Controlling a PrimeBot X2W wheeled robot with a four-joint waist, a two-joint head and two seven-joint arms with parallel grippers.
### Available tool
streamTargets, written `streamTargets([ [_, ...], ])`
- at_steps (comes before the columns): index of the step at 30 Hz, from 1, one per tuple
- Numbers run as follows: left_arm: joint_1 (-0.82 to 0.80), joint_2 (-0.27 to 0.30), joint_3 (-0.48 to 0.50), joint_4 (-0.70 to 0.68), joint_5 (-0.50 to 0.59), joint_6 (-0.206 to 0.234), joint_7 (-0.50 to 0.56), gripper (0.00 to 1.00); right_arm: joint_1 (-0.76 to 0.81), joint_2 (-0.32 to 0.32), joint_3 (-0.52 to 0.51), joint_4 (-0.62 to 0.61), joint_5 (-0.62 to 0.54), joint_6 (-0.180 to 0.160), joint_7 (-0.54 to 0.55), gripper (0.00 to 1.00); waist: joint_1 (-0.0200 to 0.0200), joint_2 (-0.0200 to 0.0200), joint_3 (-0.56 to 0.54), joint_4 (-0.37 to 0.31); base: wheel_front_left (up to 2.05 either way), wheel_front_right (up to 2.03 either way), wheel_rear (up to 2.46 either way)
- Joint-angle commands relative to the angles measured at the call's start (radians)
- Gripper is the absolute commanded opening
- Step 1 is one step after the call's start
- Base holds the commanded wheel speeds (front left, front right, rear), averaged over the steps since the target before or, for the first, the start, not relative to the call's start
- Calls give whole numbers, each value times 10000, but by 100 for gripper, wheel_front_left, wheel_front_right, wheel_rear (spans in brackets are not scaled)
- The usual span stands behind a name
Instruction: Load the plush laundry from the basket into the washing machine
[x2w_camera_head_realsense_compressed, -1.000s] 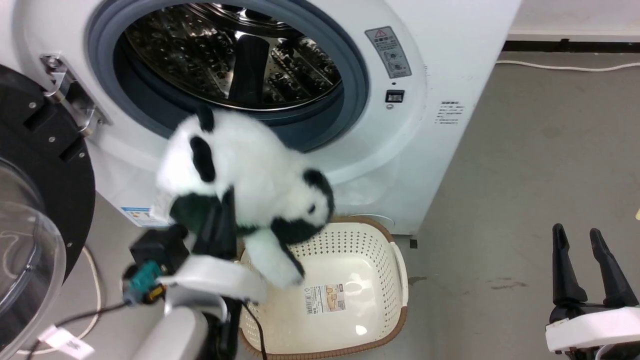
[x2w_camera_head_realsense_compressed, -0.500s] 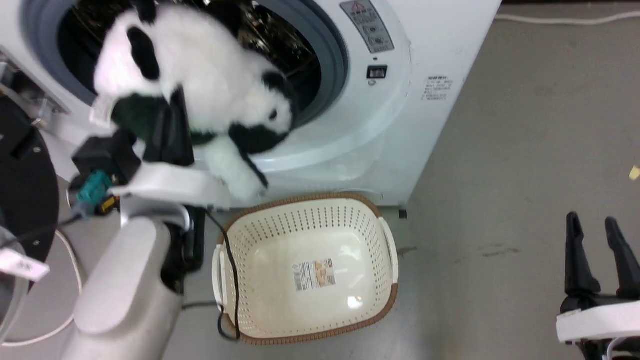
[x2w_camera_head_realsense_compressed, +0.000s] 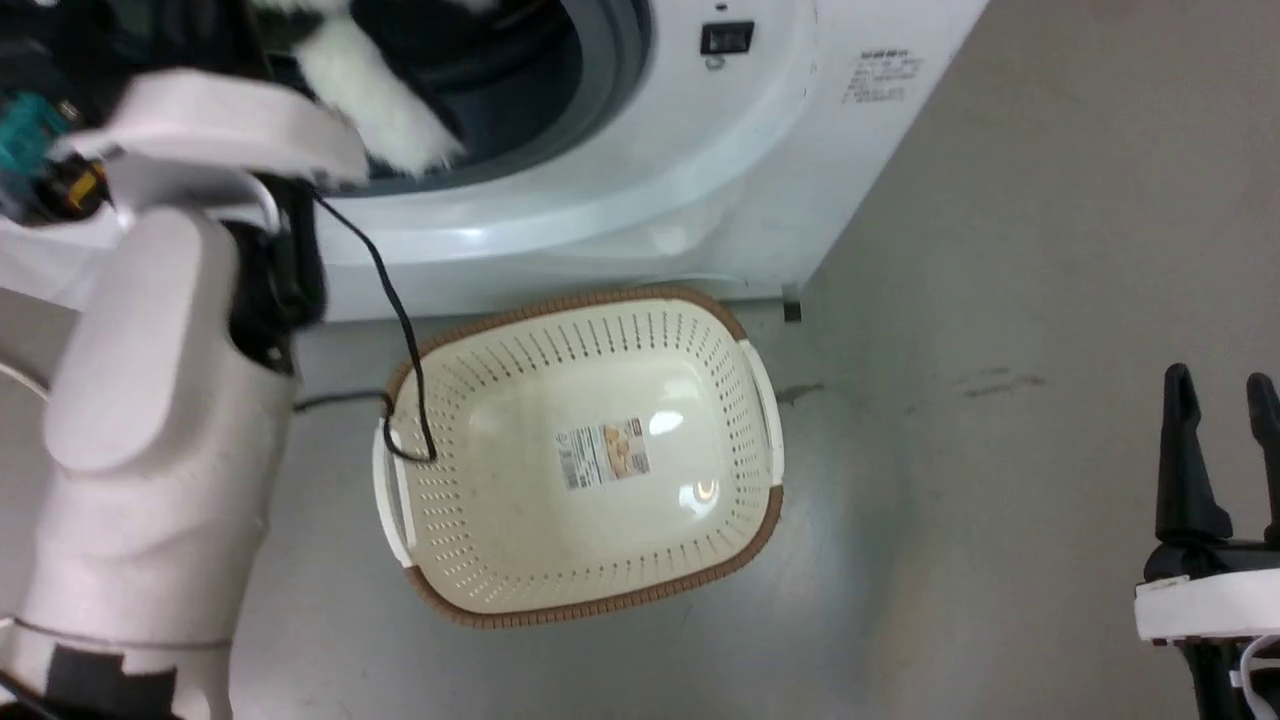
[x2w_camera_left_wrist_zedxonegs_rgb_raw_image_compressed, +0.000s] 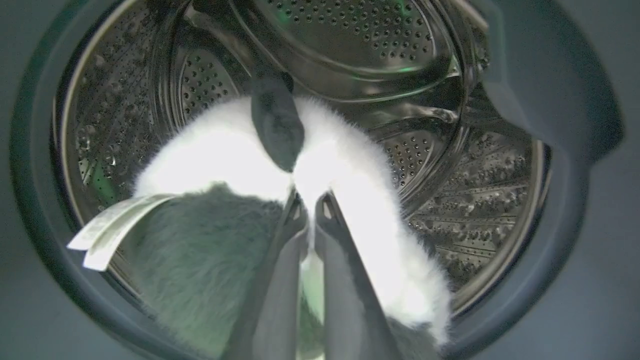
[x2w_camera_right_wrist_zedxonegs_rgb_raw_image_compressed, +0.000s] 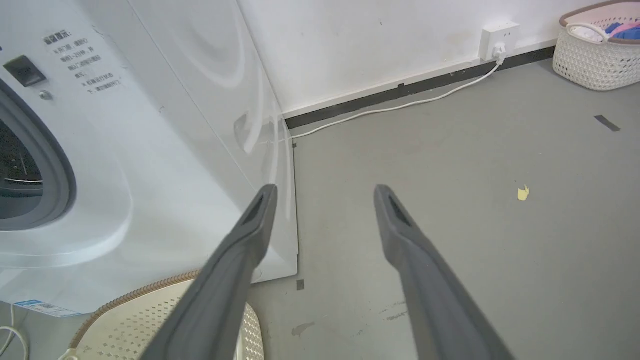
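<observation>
The plush laundry (x2w_camera_left_wrist_zedxonegs_rgb_raw_image_compressed: 225, 155), a fluffy black-and-white panda, hangs inside the porthole of the washing machine (x2w_camera_head_realsense_compressed: 620, 200), in front of the steel drum (x2w_camera_left_wrist_zedxonegs_rgb_raw_image_compressed: 350, 50). My left gripper (x2w_camera_left_wrist_zedxonegs_rgb_raw_image_compressed: 310, 200) is shut on its fur; a paper tag sticks out at its left. In the head view a white paw (x2w_camera_head_realsense_compressed: 375, 105) dangles over the grey gasket beside my left forearm (x2w_camera_head_realsense_compressed: 160, 380). The cream basket (x2w_camera_head_realsense_compressed: 740, 540) stands on the floor below the machine with only a sticker on its floor. My right gripper (x2w_camera_head_realsense_compressed: 1220, 400) stands open at the lower right, and in the right wrist view (x2w_camera_right_wrist_zedxonegs_rgb_raw_image_compressed: 325, 192) nothing is between its fingers.
A black cable (x2w_camera_head_realsense_compressed: 395, 300) from my left arm droops into the basket's left side. A white power cord (x2w_camera_right_wrist_zedxonegs_rgb_raw_image_compressed: 400, 105) runs along the wall to a socket. Another white basket (x2w_camera_right_wrist_zedxonegs_rgb_raw_image_compressed: 595, 55) with clothes stands far off. Grey floor stretches right of the machine.
The head camera has tilted down, so the machine has shifted up. My left gripper has carried the panda up and forward from above the basket into the porthole. The right gripper stays open.
</observation>
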Motion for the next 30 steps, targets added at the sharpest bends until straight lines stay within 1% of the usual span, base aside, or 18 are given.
streamTargets([
  [1, -331, 41, 116, 37, 63, -39, -117, 0, -181, 18, -28, -88, -29, -7, 31, 100, -2, 0, 400, -160, 0, 0, 0],
  [9, -1960, 464, 574, 904, 120, -118, -89, 0, -304, -7, -75, -301, -25, -7, 58, 100, -2, 0, 1331, -515, 0, 0, 0],
  [17, -3381, 906, 807, 1607, 162, 65, 227, 0, -351, -90, -139, -522, 77, -7, 2, 100, -2, 0, 2253, -836, 0, 0, 0],
  [25, -4302, 1306, 905, 1907, 217, 192, 507, 0, -327, -157, -228, -668, 219, -7, -108, 100, -2, 0, 3000, -1027, 0, 0, 0],
  [30, -4588, 1380, 926, 2045, 191, 222, 586, 0, -305, -193, -214, -685, 272, -7, -160, 100, -2, 0, 3199, -1049, 0, 0, 0],
])
